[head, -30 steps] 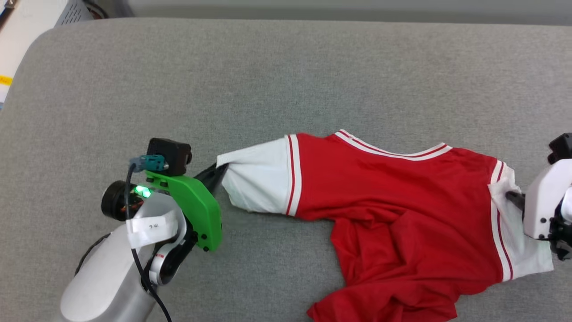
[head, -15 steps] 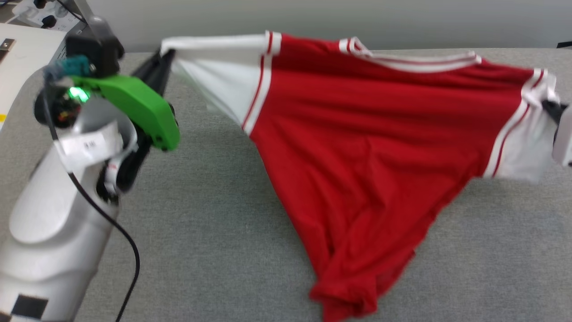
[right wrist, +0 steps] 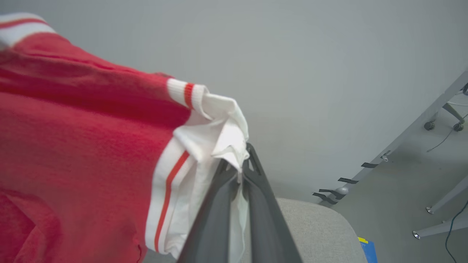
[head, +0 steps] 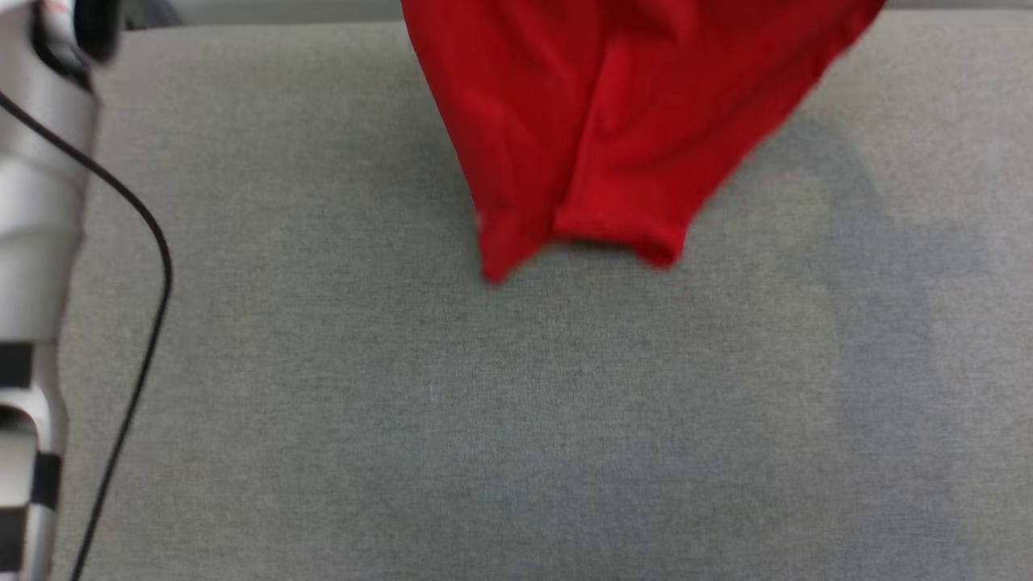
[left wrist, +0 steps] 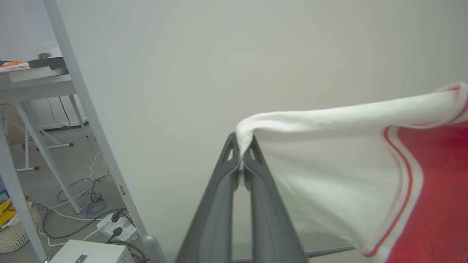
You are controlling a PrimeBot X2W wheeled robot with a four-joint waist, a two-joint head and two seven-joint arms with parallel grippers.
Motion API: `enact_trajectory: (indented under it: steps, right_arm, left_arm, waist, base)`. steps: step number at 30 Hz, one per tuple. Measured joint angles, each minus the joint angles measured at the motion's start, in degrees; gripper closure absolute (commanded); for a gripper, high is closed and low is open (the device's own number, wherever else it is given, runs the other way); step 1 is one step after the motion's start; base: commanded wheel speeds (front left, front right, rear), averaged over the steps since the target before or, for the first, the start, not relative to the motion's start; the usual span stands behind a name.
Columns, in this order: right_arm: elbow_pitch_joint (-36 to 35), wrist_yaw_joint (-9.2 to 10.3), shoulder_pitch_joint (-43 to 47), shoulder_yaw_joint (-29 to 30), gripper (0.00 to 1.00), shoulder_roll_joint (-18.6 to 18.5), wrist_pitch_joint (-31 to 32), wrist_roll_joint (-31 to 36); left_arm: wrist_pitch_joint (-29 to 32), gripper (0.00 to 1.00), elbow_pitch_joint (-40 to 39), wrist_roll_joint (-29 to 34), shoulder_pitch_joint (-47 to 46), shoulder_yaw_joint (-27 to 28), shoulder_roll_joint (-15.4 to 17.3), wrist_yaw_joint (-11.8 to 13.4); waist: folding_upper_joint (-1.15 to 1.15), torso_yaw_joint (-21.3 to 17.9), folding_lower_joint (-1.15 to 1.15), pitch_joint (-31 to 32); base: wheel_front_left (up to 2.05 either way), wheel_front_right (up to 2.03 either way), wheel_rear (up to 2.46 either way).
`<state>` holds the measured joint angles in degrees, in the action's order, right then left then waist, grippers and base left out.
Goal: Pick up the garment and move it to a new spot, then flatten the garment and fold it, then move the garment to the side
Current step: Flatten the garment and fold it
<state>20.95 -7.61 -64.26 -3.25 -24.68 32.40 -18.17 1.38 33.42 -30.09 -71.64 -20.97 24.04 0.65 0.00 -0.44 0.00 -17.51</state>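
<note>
Through the head camera I see the bottom of the garment [head: 597, 121]. It is plain red cloth, soft and wrinkled, and it hangs in the air over the far part of the counter [head: 516, 452]. Its two low corners droop close to the counter, and I cannot tell if they touch it. The counter is covered in rough grey fabric with a woven look. By the counter's left edge is my pale left arm [head: 32, 242], smooth and round. A thin black cable [head: 157, 266] curves down beside it.

The wrist cameras add the top of the garment, high above the counter. In the left wrist view my left pincer [left wrist: 242, 148] is pinched tight on the tip of a white sleeve, with its two long dark fingers pressed together on the cloth. The sleeve stretches away smooth, with a red and white stripe where it meets the red body.

In the right wrist view my right pincer [right wrist: 241, 166] is clamped on the other white sleeve, which is bunched and crumpled at the grip. Below it a rounded corner of the counter pokes out. Both wrist views have a bare grey wall [left wrist: 256, 54] behind.
</note>
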Motion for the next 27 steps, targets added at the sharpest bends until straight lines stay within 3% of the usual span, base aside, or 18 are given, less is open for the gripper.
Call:
enact_trajectory:
  steps: [3,11,22,27]
  right_arm:
    - [4.7,-0.01,-11.2,0.6,1.00,2.5,-5.9,3.4]
    - [13.2,0.00,-22.8,-3.3,1.00,4.9,-14.0,5.9]
    - [24.9,0.02,-24.7,-11.2,1.00,8.7,-19.4,1.9]
    - [29.7,0.02,-19.0,-14.3,1.00,10.8,-22.5,-2.2]
  left_arm:
    - [-4.1,1.00,5.6,1.0,-9.5,1.0,0.4,-0.5]
    - [-10.2,1.00,12.7,-0.3,-17.0,3.3,-0.2,-2.3]
    - [-14.0,1.00,23.4,-2.6,-14.8,3.6,-3.1,-5.5]
    - [-15.0,1.00,28.4,-4.8,-8.5,3.3,-5.4,-7.1]
  waist:
    - [0.00,-0.4,0.00,-4.4]
    - [0.00,-1.0,0.01,-10.5]
    - [0.00,-1.0,0.01,-15.4]
    - [0.00,-0.9,0.01,-14.9]
  base:
    - [0.00,0.00,0.00]
    - [0.00,0.00,0.00]
    - [0.00,0.00,0.00]
    - [0.00,0.00,0.00]
